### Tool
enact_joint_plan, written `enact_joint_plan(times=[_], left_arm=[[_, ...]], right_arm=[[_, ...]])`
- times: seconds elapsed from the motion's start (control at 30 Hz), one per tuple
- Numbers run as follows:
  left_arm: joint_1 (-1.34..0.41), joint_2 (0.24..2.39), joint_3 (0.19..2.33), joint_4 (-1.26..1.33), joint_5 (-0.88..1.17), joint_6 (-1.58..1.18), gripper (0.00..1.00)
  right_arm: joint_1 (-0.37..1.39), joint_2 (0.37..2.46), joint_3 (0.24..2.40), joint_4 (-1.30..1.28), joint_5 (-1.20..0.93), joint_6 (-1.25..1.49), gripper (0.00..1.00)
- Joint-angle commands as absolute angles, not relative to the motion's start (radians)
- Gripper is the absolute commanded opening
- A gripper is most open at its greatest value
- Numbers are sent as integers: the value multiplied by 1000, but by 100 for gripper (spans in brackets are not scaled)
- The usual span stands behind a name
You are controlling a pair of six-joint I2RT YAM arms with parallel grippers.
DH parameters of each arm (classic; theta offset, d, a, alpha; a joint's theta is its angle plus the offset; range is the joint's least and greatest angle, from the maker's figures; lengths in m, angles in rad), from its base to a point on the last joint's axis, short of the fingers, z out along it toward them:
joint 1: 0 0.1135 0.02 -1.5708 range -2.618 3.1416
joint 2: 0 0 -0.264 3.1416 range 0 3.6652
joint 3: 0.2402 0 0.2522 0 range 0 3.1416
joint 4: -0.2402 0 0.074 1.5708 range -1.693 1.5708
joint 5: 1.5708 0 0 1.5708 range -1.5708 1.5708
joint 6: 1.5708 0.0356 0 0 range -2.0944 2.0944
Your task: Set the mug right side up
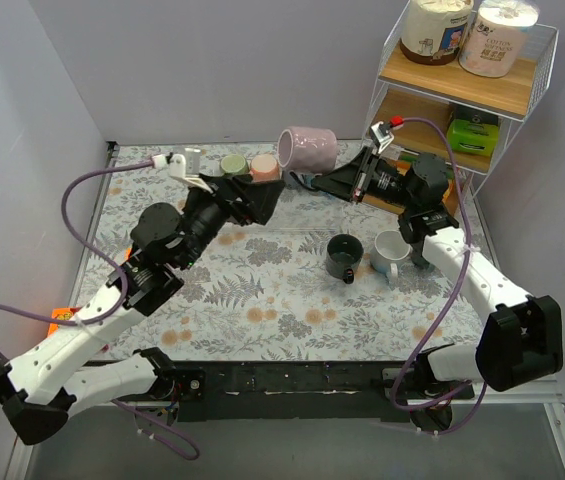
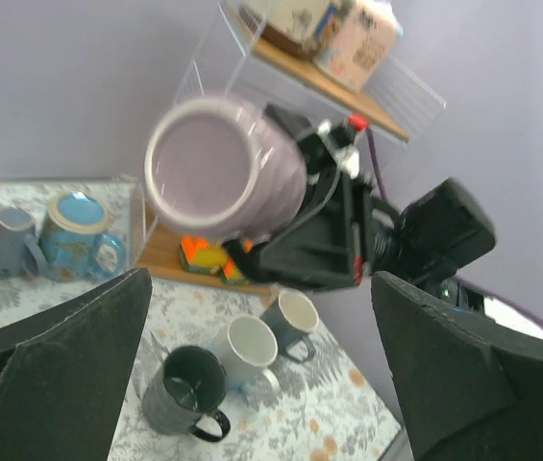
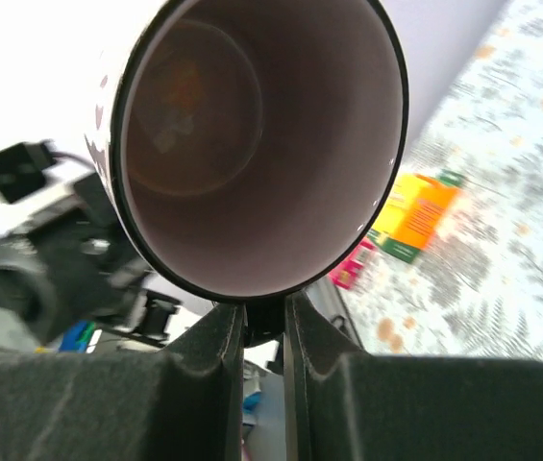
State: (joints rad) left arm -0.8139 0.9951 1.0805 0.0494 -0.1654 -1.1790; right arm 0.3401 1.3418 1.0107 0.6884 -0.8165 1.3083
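Right gripper [image 1: 304, 176]: narrow, fingers pinched on the dark handle of the pale pink ceramic mug [image 1: 308, 148]; the right wrist view shows the two pads close together on the handle.
Left gripper [image 1: 260, 196]: spread wide, holding nothing, pointed at the mug's mouth from just beside it.
Task item, place: mug held in the air above the far edge of the floral-patterned table [image 1: 262, 300], near the middle of that edge and touching nothing but the right gripper.
Task item, attitude: on its side, mouth turned toward the left arm, base toward the far right corner.
Handle: dark, below the mug, running to the right gripper's fingertips.
Neighbours: dark grey mug [image 1: 344, 257] and white mug [image 1: 390, 250], both upright, right of centre and well below the held mug; white wire shelf rack [image 1: 462, 90] at the far right corner.
Step in hand (judged): mid-turn, with the mug lifted and brought to horizontal, not yet mouth up.
Next move (judged): either rotate the right wrist until the mouth faces up, or pass the mug to the waiting left gripper; then lower it base first onto bare cloth away from the two upright mugs and release.
Caution: handle pinch is a slim hold; a tilt could let the mug swing.
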Motion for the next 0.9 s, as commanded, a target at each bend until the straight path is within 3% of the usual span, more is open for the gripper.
enact_joint_plan(times=[0.0,0.23,0.7,0.87], left_arm=[[-816,911,1074,52,-323,-1131,98],[-815,974,1166,-50,-508,-1091,98],[-815,1032,1184,-123,-548,-1088,98],[-815,1054,1209,-190,-612,-1111,98]], right_arm=[[368,1278,1081,263,-727,904,1],[527,1244,1052,-90,-473,667,1],[675,1296,914,-187,-241,474,1],[785,1373,974,-259,-5,423,1]])
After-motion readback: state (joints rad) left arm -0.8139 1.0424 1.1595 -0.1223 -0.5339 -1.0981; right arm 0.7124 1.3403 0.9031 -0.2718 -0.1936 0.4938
